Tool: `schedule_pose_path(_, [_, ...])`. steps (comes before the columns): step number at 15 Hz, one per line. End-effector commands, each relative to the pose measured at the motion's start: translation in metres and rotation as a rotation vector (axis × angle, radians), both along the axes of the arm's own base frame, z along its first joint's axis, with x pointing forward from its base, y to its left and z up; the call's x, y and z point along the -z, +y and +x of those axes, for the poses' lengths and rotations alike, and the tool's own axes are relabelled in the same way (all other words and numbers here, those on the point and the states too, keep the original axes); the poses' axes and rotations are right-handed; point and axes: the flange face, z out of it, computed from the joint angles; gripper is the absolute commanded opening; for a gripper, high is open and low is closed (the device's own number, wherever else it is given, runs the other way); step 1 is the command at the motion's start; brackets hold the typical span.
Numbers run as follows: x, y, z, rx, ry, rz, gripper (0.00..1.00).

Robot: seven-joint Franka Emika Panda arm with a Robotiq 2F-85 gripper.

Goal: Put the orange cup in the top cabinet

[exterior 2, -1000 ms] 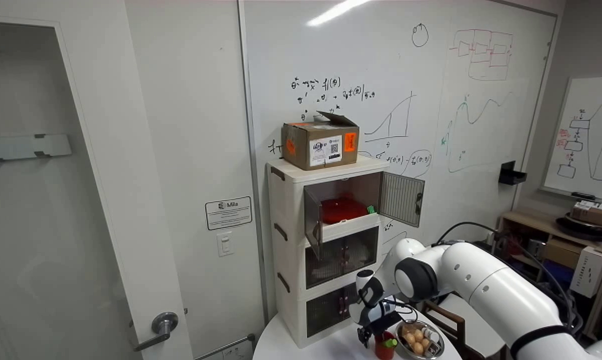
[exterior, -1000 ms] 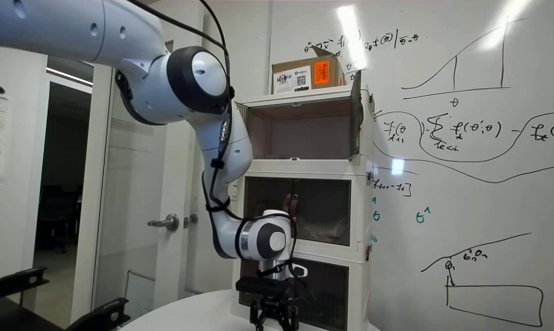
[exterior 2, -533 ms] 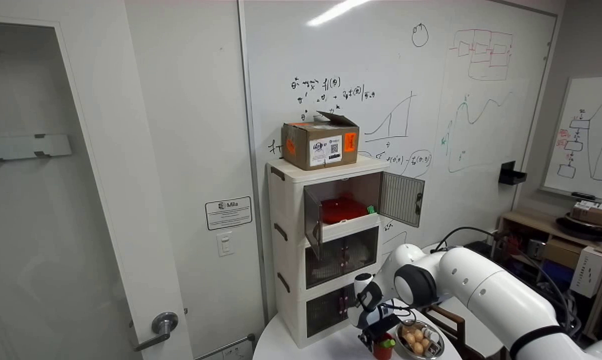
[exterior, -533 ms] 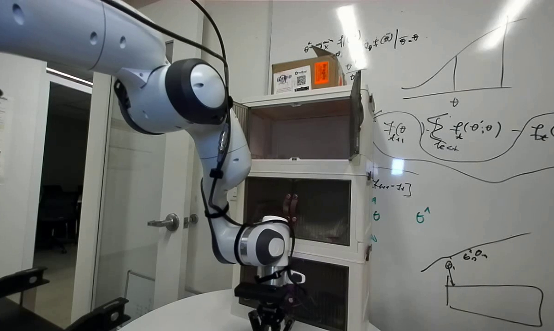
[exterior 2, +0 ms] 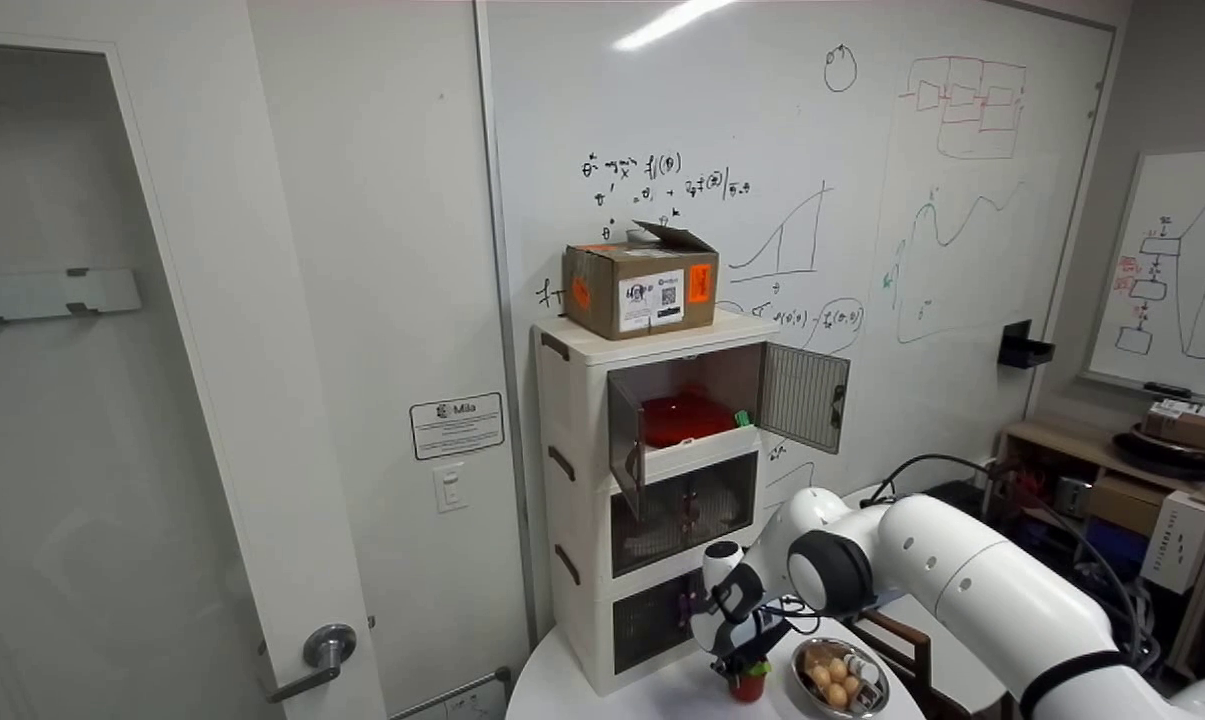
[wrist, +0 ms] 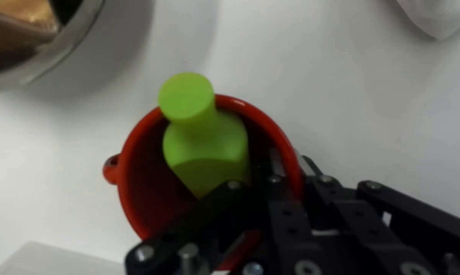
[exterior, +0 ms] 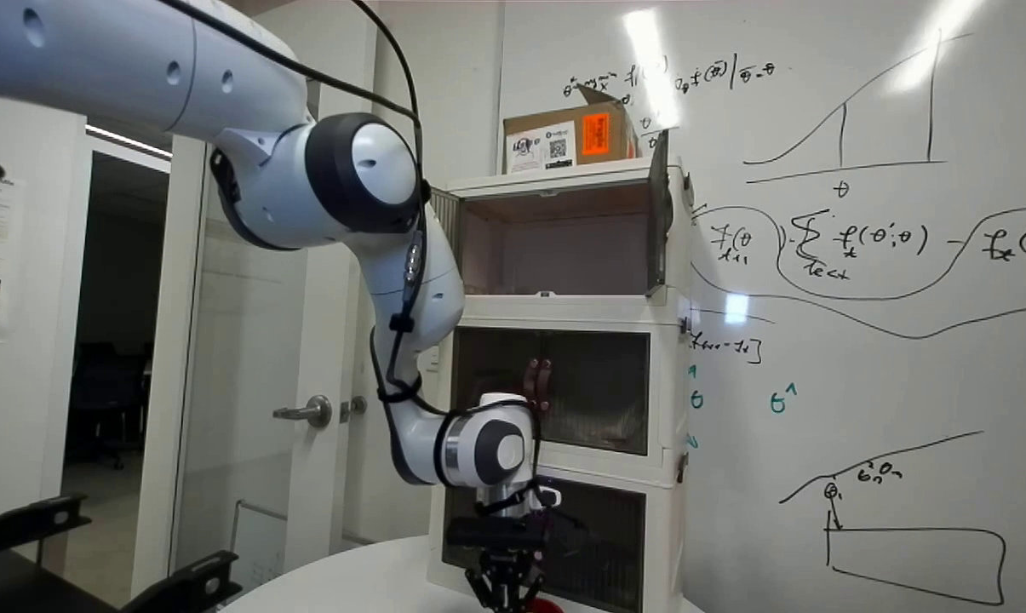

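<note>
I grip the orange cup (exterior 2: 747,688) by its rim in my hand (wrist: 290,168). On the far side, the top cabinet (exterior: 564,251) stands open.

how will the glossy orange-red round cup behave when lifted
The cup seems stiff: its visible rim looks round. It may tilt, since the black gripper pinches only one side. The lime-green bottle-shaped object inside pokes above the rim, so it might shift.

A white arm (exterior 2: 1002,570) bears black cables (exterior: 419,140) and a black, screw-studded end effector (wrist: 292,168).
</note>
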Motion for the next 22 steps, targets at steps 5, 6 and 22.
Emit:
schedule_pose_path(5, [-0.135, 0.038, 0.003, -0.371, -0.094, 0.036, 0.02])
schedule_pose_path(6, [-0.152, 0.037, -0.001, -0.389, -0.085, 0.026, 0.02])
schedule_pose_path(22, [-0.464, -0.022, -0.044, -0.447, -0.376, -0.11, 0.02])
